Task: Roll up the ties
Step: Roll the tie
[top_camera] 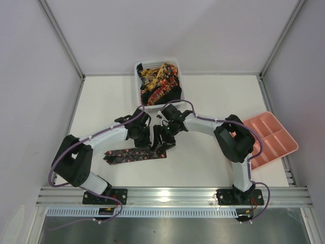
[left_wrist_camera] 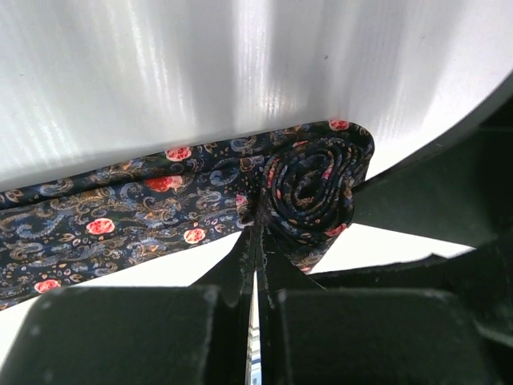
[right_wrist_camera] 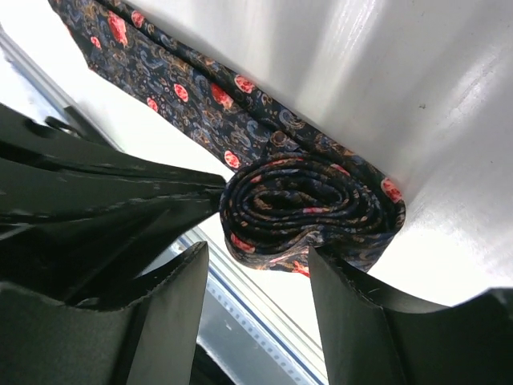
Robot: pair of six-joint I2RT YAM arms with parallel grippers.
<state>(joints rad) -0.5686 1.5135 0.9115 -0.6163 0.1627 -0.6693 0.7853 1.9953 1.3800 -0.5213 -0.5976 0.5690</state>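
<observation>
A dark tie (top_camera: pixel 127 155) with red and blue paisley lies flat along the table (top_camera: pixel 101 107), its right end wound into a roll (left_wrist_camera: pixel 317 192). My left gripper (left_wrist_camera: pixel 255 228) is shut, its tips pinching the tie fabric right beside the roll. In the right wrist view the roll (right_wrist_camera: pixel 313 208) sits just past the tips of my open right gripper (right_wrist_camera: pixel 256 250), with the right fingertip (right_wrist_camera: pixel 325 265) touching its underside. In the top view both grippers, left (top_camera: pixel 148 136) and right (top_camera: pixel 165 138), meet over the rolled end. More ties (top_camera: pixel 158 81) are heaped in the basket.
The white mesh basket (top_camera: pixel 137 81) stands at the back centre of the table. A pink compartment tray (top_camera: pixel 269 137) lies at the right edge. White walls close in the table on three sides, and a metal rail runs along the front.
</observation>
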